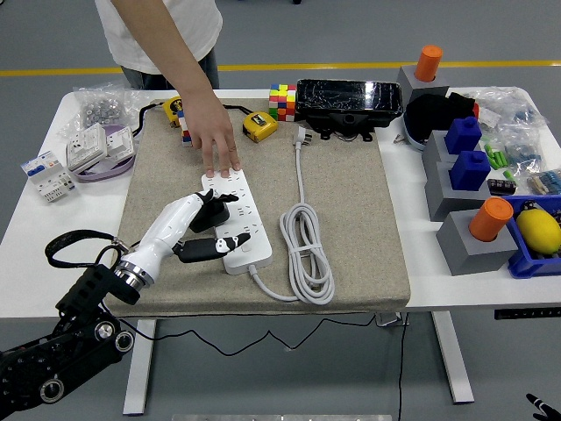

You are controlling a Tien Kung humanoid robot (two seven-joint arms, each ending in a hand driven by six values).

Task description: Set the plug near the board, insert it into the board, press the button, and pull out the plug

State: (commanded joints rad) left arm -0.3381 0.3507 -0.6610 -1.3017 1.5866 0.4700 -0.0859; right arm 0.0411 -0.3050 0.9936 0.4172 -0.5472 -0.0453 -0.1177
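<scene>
A white power strip (243,226) lies on the grey mat (351,219), left of centre. My left hand (207,226) reaches in from the lower left and is shut on a black plug (210,213), held over the strip's left half about midway along it. One black finger (221,245) stretches across the strip's near part. I cannot tell whether the plug's pins are in a socket. A person's hand (216,145) presses down on the strip's far end. Only a black tip of my right arm (543,406) shows at the bottom right corner.
The strip's white cable (307,254) lies coiled to its right, running up to a white plug (302,136). Along the mat's far edge are yellow tape measures (260,126), a colour cube (282,101) and a black box (349,103). Grey and blue blocks (469,206) crowd the right.
</scene>
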